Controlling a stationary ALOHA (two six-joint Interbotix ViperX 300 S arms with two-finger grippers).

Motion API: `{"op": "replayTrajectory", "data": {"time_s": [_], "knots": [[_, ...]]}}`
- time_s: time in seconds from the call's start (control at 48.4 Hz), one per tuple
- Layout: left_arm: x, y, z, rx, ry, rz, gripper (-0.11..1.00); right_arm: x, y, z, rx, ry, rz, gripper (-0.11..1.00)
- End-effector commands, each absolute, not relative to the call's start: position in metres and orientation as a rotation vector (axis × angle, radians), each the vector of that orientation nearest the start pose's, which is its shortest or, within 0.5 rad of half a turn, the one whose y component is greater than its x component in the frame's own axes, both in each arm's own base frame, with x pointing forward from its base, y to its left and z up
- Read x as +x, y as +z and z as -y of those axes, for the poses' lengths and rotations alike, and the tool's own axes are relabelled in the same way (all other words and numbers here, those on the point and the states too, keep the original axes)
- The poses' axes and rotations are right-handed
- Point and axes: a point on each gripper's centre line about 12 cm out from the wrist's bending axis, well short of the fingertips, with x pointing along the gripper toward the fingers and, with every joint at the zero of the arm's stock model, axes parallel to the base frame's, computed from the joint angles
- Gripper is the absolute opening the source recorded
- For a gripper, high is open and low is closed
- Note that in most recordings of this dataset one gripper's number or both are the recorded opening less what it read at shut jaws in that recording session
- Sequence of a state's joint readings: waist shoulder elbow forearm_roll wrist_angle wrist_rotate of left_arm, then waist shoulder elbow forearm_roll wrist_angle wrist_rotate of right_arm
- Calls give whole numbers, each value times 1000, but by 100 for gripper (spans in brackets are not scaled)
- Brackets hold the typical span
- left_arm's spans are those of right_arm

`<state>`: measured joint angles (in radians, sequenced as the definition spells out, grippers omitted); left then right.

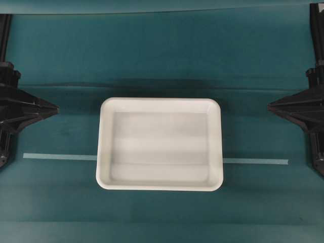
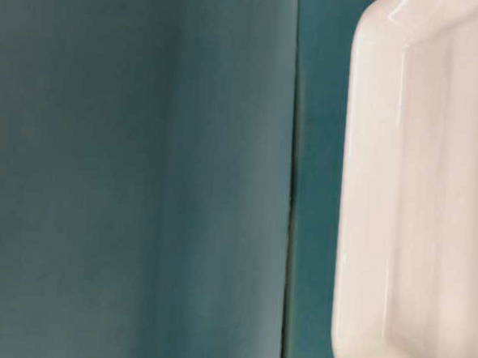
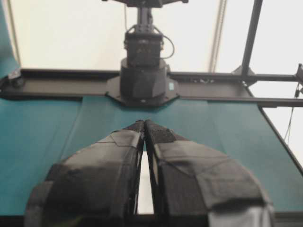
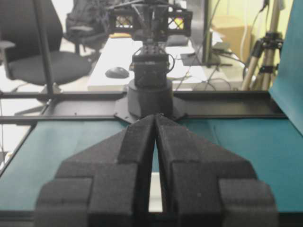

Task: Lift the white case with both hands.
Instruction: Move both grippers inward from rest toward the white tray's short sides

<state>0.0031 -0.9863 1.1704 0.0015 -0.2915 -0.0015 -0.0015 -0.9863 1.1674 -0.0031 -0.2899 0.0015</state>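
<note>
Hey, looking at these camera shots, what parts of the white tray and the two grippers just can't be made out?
- White case, table-level view: its right part is cut off by the frame edges.
- White case, both wrist views: only a white sliver shows between the shut fingers.
- Left gripper and right gripper, overhead view: the frame edges cut off the arms behind them.
- Underside of the case: hidden in every view.

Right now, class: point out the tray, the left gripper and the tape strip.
Tray [image 1: 159, 106]: overhead view, far rim.
Left gripper [image 1: 54, 108]: overhead view, tip of shut jaws.
Tape strip [image 1: 58, 157]: overhead view, left stretch.
</note>
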Motion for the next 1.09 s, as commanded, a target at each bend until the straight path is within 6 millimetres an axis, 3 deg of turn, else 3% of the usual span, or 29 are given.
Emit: {"op": "replayTrajectory", "data": {"time_s": [0.0, 0.103, 0.207, 0.351, 0.496, 0.599, 0.723, 0.888, 1.074], "knots": [[204, 311, 5, -57, -29, 114, 14, 197, 306, -1, 35, 5, 124, 9], [211, 315, 6, -169, -37, 106, 6, 197, 313, 3, 175, -16, 140, 0], [218, 320, 6, -288, -44, 99, -2, 197, 310, 8, 340, -40, 118, 0], [223, 327, 7, -452, -57, 101, -3, 199, 296, 10, 654, -71, 14, 0], [223, 327, 6, -731, -69, 94, -3, 198, 282, 10, 941, -112, -85, 0], [224, 319, 7, -950, -49, 23, -3, 197, 275, 9, 1051, -132, -131, 0], [228, 305, 8, -1085, -1, -72, -3, 197, 270, 10, 1154, -161, -165, 0], [232, 288, 8, -1144, 56, -155, -3, 198, 252, 10, 1270, -220, -230, 0], [235, 270, 7, -1147, 98, -211, -3, 198, 215, 10, 1313, -311, -344, 0]]}}
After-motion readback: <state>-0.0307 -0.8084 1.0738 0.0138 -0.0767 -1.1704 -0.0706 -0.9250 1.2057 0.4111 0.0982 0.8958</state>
